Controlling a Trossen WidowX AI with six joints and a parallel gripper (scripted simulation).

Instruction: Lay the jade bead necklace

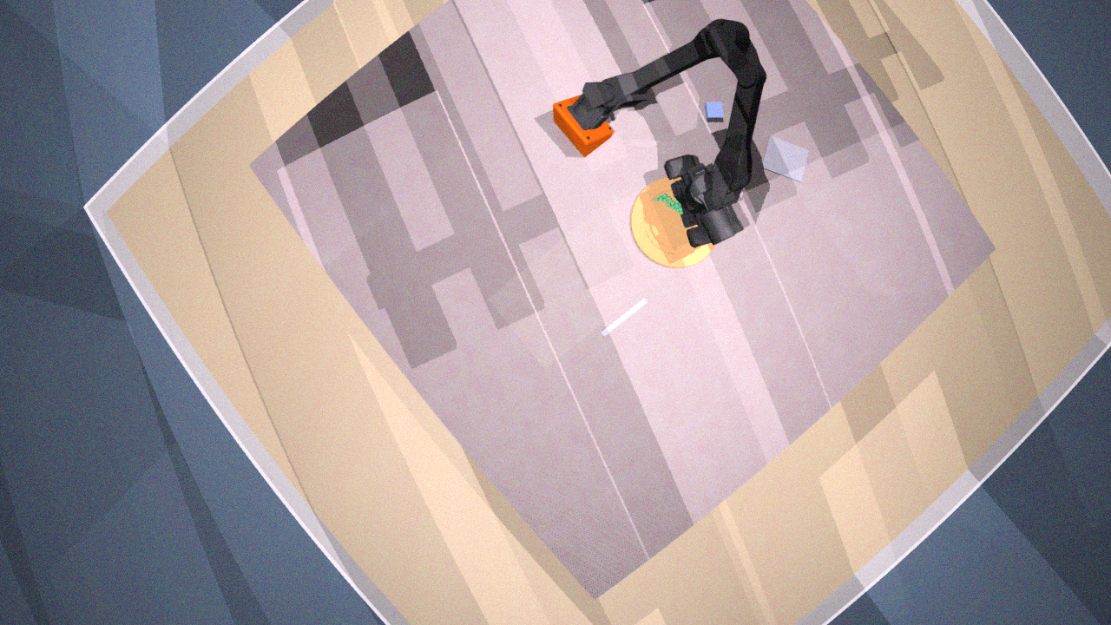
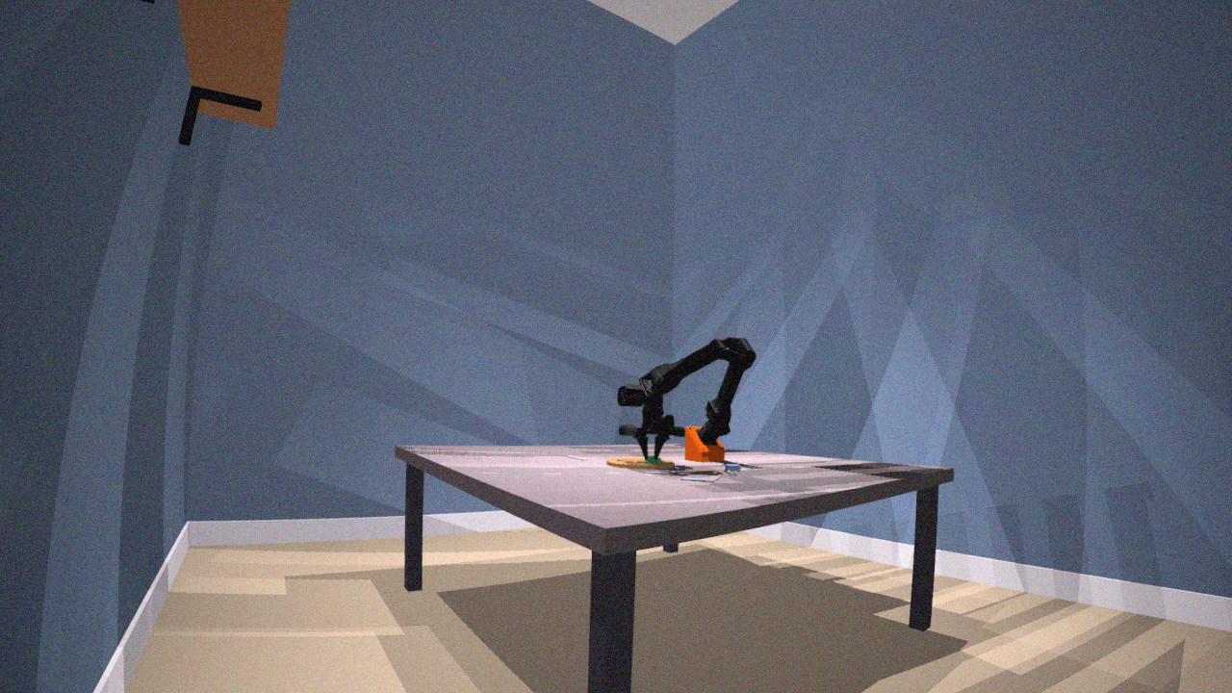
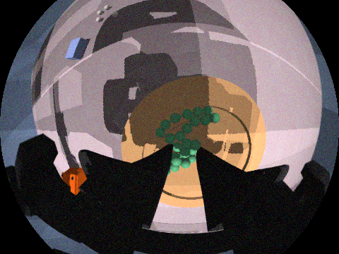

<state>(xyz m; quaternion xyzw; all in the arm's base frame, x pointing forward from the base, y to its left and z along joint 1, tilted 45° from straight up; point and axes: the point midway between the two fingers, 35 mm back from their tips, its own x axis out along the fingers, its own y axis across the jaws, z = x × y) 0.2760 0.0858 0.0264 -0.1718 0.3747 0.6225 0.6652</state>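
Note:
The jade bead necklace [image 1: 667,203] [image 2: 654,460] [image 3: 187,128] lies bunched on one side of the round bead board [image 1: 646,242] [image 2: 616,462] [image 3: 257,132], near its rim. In the wrist view its beads run from between the fingertips up and to the right in a crumpled loop. A thin dark ring groove shows on the board, mostly without beads over it. My gripper [image 3: 184,149] [image 2: 652,457] is low at the board, fingers pointing down, shut on part of the necklace. In the top view the fingertips are hidden under the arm.
A small blue block [image 1: 713,111] [image 2: 731,468] [image 3: 75,49] and a pale flat square [image 1: 785,159] lie beside the arm. A white strip [image 1: 624,317] lies beyond the board. Small pale balls [image 3: 100,13] show at the top left of the wrist view. The orange arm base [image 1: 581,138] [image 2: 702,448] stands nearby.

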